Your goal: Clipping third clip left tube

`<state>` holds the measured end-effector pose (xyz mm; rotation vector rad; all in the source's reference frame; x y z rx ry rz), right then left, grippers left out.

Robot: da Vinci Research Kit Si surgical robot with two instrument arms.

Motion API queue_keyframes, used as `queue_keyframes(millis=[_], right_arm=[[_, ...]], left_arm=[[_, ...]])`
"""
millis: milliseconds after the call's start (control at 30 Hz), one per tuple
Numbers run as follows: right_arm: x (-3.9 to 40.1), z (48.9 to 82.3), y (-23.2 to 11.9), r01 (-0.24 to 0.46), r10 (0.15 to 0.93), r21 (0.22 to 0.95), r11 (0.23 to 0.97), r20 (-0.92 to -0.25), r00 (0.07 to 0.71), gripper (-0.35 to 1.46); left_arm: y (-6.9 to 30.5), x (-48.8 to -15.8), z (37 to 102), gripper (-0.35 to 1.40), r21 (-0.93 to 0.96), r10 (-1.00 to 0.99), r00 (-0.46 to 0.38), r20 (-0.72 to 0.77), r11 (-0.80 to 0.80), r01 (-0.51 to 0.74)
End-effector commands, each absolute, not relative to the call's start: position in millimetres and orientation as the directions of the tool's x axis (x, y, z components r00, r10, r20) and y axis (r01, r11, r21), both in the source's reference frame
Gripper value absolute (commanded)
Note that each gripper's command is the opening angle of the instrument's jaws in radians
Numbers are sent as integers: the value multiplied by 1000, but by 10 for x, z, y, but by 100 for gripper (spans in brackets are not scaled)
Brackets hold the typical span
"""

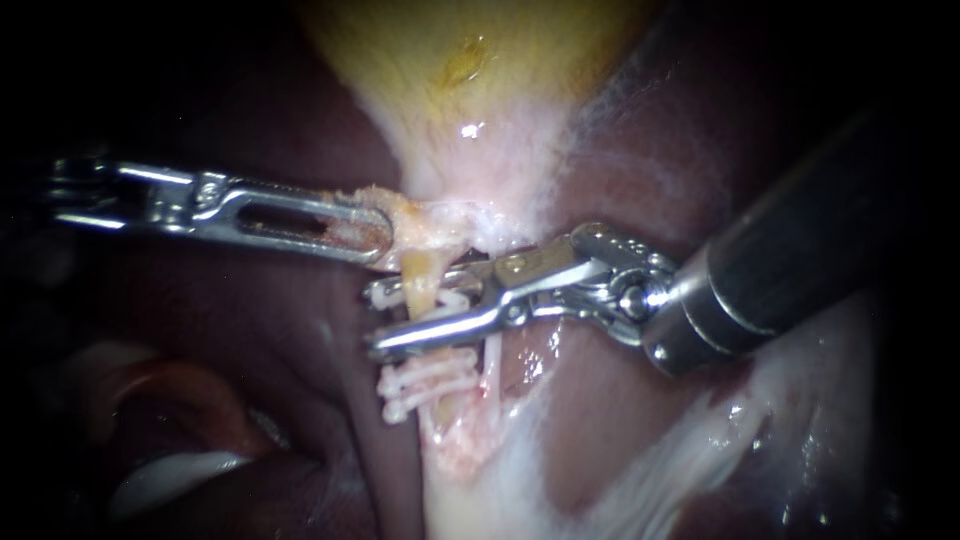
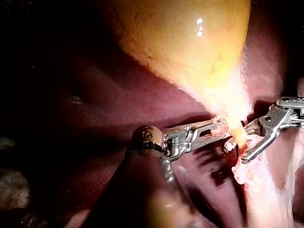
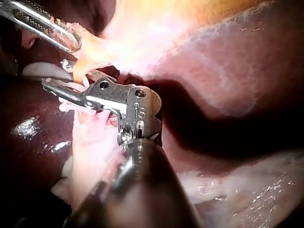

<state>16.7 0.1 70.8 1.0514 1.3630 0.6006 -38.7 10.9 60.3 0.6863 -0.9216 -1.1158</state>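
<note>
Steel-jawed, the hand of the right instrument point(image 1: 376, 320) is held partly open. A clear gap is seen between its two jaws and nothing is squeezed yet. What looks like a white clip point(image 1: 384, 294) is carried inside it. The left tube point(image 1: 420, 280), pale yellow, is threaded through that gap, with one jaw behind it and the other in front. The tube's long axis runs from the neck of the gallbladder point(image 1: 470, 70) downward, and it is crossed by the hand almost squarely. Just below the hand, two white clips point(image 1: 428, 385) are already seated close together on the same tube. Above the hand, tissue at the gallbladder's neck is gripped in the closed hand of the left instrument point(image 1: 372, 232) and drawn sideways, so the tube is stretched. Dark liver point(image 1: 250, 330) lies around all of this. The right instrument is judged much the nearer, and only a squeeze appears to be wanted.
</note>
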Motion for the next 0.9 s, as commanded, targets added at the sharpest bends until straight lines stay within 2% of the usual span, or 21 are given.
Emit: queue_keyframes(millis=[33, 67, 133, 200, 500, 900], right_arm=[[164, 709, 2, 219, 860, 869, 444, -482, 168, -11], [162, 710, 3, 219, 862, 872, 439, -477, 170, -23], [157, 713, 4, 215, 875, 885, 413, -451, 177, -35], [153, 715, 4, 211, 884, 895, 393, -431, 183, -35], [149, 726, -10, 204, 879, 892, 404, -440, 182, -35], [148, 727, -8, 203, 880, 892, 404, -440, 182, -35]], left_arm=[[109, -387, 603, -35, 841, -951, 158, 267, 310, 443], [109, -387, 603, -35, 841, -951, 158, 267, 310, 443], [109, -387, 603, -35, 841, -951, 158, 267, 310, 443], [109, -387, 603, -35, 841, -951, 158, 267, 310, 443], [109, -388, 603, -35, 841, -951, 158, 267, 310, 443], [109, -388, 603, -35, 841, -951, 158, 268, 310, 443]])
